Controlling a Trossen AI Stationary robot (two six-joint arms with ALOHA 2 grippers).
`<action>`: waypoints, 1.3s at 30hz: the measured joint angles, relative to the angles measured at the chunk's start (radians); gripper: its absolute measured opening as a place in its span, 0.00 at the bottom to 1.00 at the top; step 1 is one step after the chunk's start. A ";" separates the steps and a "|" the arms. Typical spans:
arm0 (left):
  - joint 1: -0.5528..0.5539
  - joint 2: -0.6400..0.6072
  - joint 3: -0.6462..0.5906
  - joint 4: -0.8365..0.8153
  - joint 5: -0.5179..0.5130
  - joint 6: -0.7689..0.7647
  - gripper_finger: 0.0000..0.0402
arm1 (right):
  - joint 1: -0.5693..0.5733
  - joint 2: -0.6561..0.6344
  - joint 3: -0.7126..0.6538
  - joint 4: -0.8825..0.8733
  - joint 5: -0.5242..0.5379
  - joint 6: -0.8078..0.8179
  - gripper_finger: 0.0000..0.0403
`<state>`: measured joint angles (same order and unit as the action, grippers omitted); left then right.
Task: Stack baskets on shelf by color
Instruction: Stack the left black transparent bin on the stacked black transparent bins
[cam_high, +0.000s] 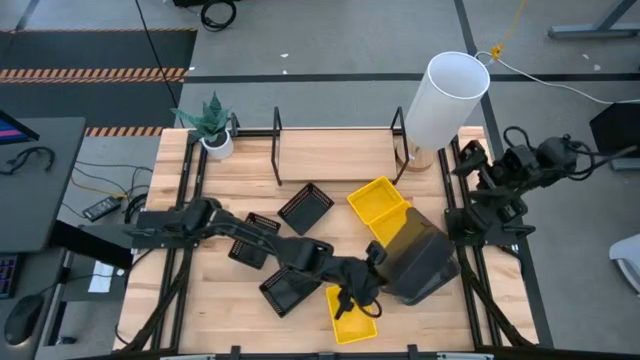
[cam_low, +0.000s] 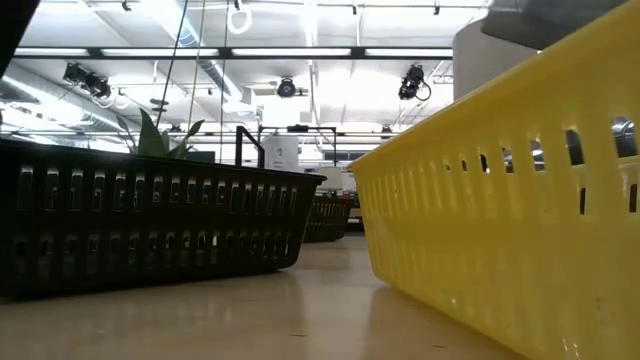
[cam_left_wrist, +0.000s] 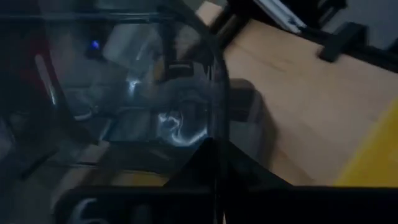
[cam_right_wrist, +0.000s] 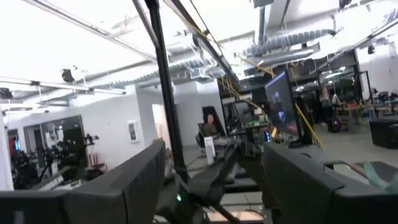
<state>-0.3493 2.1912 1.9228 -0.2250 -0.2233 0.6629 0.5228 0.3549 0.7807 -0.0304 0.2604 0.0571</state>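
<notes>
Near front edge of the tabletop (cam_high: 250, 170): a yellow basket (cam_high: 350, 318) lies flat, and the left gripper (cam_high: 372, 268) sits just beyond it, fingers pressed together – pinching the near rim of a large dark grey basket (cam_high: 420, 262), which is tilted up off the wood toward the right edge. Left of the yellow one, a black slatted basket (cam_high: 285, 290) sits under the left arm; another black basket (cam_high: 252, 240) lies further toward the left edge. Mid-table: a third black basket (cam_high: 305, 208), rotated diagonally, and two more yellow baskets (cam_high: 380, 205) just beyond the grey one. In the low view the near yellow wall fills the right, a black slatted wall the left. Back edge: the shelf (cam_high: 335, 150) – bare light-wood board between black uprights, no baskets on it. Potted plant (cam_high: 213, 125) at back left corner, white cylinder (cam_high: 445, 98) at back right. Right gripper (cam_high: 470, 165) parked off the right edge by the frame, fingers spread, holding nothing.
</notes>
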 joint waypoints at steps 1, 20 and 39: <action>0.007 0.011 0.001 0.032 0.009 0.007 0.02 | 0.000 -0.007 0.000 -0.005 0.000 0.000 0.67; 0.007 0.060 0.003 -0.149 0.132 -0.037 0.01 | 0.000 -0.008 0.000 -0.053 -0.003 0.019 0.67; -0.032 0.060 0.102 -0.391 0.128 -0.094 0.02 | 0.000 -0.008 0.000 -0.054 -0.002 0.019 0.67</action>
<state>-0.3809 2.2517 2.0251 -0.6157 -0.0956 0.5694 0.5228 0.3466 0.7803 -0.0841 0.2584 0.0757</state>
